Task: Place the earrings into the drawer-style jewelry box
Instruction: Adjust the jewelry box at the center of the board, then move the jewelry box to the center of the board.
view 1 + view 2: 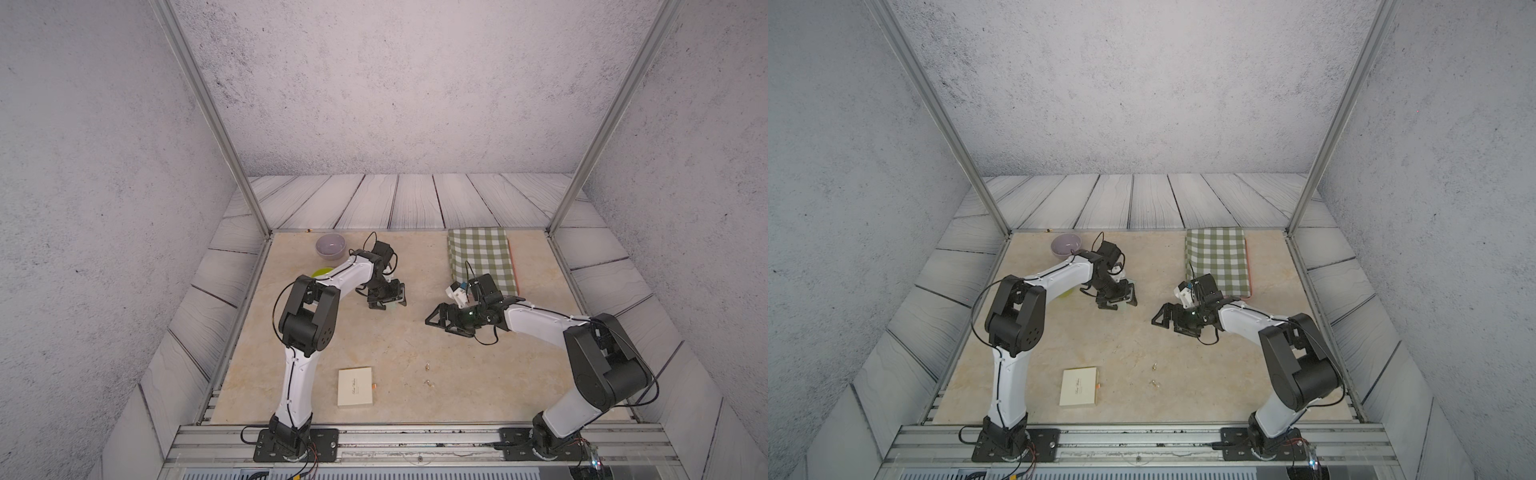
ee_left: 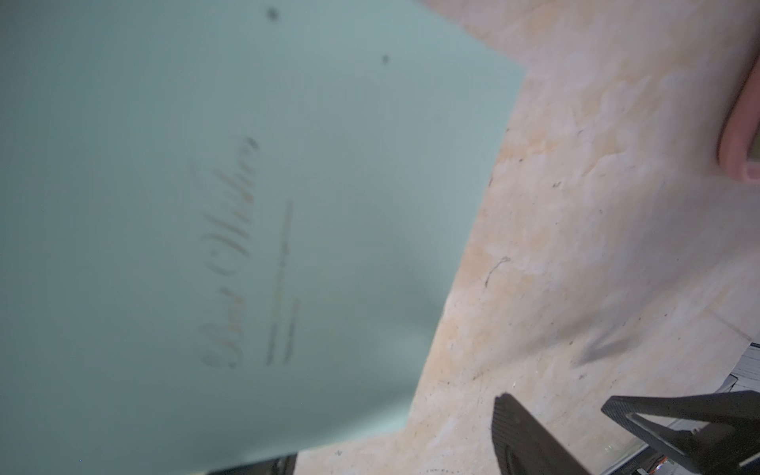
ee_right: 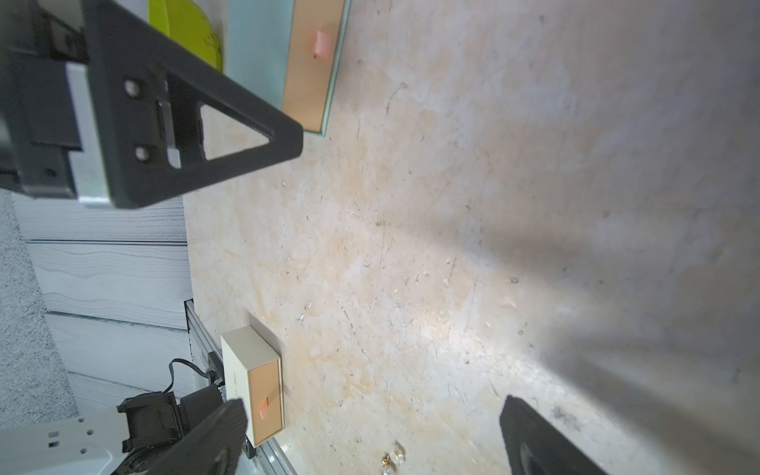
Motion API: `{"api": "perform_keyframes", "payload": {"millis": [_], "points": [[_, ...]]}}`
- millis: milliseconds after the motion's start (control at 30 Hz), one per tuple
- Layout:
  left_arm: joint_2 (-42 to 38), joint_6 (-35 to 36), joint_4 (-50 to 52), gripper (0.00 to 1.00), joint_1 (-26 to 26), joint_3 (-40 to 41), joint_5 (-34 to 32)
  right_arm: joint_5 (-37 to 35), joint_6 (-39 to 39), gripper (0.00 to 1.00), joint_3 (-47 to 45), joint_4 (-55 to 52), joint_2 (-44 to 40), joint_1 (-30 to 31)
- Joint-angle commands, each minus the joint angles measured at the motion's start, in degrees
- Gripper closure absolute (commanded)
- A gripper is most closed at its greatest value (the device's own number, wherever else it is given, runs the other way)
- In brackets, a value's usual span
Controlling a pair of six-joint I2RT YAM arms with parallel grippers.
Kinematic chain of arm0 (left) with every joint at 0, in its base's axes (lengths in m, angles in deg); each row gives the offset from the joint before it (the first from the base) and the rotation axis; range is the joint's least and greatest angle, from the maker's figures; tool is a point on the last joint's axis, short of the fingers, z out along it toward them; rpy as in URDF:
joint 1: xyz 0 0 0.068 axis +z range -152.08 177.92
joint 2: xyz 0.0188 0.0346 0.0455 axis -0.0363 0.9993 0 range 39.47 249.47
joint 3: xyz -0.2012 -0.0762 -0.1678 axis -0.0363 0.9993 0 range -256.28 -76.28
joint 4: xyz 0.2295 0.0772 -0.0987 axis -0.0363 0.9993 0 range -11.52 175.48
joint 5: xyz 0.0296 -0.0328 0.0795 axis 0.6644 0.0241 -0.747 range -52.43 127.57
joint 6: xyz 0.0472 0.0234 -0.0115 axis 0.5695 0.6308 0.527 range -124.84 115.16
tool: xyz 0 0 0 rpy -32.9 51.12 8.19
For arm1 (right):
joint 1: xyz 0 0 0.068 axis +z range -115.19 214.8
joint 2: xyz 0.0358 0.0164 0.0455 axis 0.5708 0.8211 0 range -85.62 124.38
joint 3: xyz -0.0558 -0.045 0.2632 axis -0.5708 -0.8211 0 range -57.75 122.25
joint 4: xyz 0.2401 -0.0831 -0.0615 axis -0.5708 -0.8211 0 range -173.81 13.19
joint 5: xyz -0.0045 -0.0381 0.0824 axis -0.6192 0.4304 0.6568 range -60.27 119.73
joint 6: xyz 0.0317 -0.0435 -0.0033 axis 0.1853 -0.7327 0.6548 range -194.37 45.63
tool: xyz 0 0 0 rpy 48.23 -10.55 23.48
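- The earrings [image 1: 428, 375] are tiny glinting gold-and-silver pieces lying loose on the beige table [image 1: 478, 386], near the front edge and a little right of centre; two small clusters show in both top views, too small to make out further.
- A cream box [image 1: 355, 387] with an orange pull tab lies flat to the left of the earrings, apart from them.
- A pale mint box [image 2: 205, 205] with script lettering lies mid-table under the left gripper [image 1: 387, 300], whose jaws stand open astride it; whether they touch it I cannot tell.
- The right gripper [image 1: 436, 324] hovers mid-table, right of the mint box, jaws spread wide and holding nothing.
- At the far left stand a lilac bowl [image 1: 331, 245] and a lime-green object [image 1: 322, 273], partly hidden by the left arm.
- A green checked cloth [image 1: 482, 257] lies at the far right.
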Motion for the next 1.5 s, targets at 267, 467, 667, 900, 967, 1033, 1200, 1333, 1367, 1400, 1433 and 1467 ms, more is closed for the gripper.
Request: {"api": "perform_keyframes", "payload": {"millis": [267, 467, 667, 900, 967, 1033, 1200, 1333, 1367, 1400, 1433, 1467], "points": [[-35.4, -5.4, 5.9, 0.21, 5.3, 30.8, -8.2, -13.7, -19.7, 0.01, -1.0, -0.4, -10.0, 24.8], [-41.6, -4.0, 6.6, 0.17, 15.2, 38.7, -4.2, -27.8, -42.0, 0.01, -11.5, 20.0, -16.0, 43.5], [-39.3, -4.2, 4.0, 0.13, 20.1, 40.9, 2.8, -37.5, -56.9, 0.01, -5.9, 23.6, -4.9, 54.0], [-40.2, -3.2, 3.2, 0.11, 26.5, 41.9, 6.3, -42.1, -64.7, 0.01, 3.4, 27.4, 8.6, 60.0], [-40.8, -3.1, 3.2, 0.10, 26.9, 41.9, 6.3, -44.6, -66.5, 0.01, 4.1, 28.0, 10.4, 59.8], [-40.6, -3.0, 2.7, 0.10, 27.1, 42.0, 6.6, -46.5, -67.4, 0.01, 5.3, 27.7, 12.5, 58.6], [-39.1, -2.6, 1.8, 0.10, 27.1, 42.2, 8.0, -50.1, -65.6, 0.01, 7.2, 30.1, 17.7, 55.3], [-38.8, -2.5, 0.9, 0.10, 27.1, 42.4, 8.8, -51.8, -63.8, 0.01, 8.6, 32.1, 20.4, 53.5], [-38.7, -2.5, 0.7, 0.10, 27.0, 42.5, 9.1, -51.9, -62.9, 0.01, 8.6, 32.4, 20.5, 53.1], [-38.7, -2.4, 0.6, 0.10, 27.0, 42.6, 9.4, -51.8, -61.7, 0.01, 8.8, 32.5, 20.4, 52.4], [-38.7, -2.5, 0.5, 0.11, 27.1, 42.6, 9.5, -51.7, -60.4, 0.01, 8.9, 32.3, 20.3, 51.6], [-38.8, -2.5, 0.3, 0.11, 27.0, 42.7, 9.6, -51.7, -59.3, 0.01, 9.2, 32.2, 20.2, 51.0]]}}
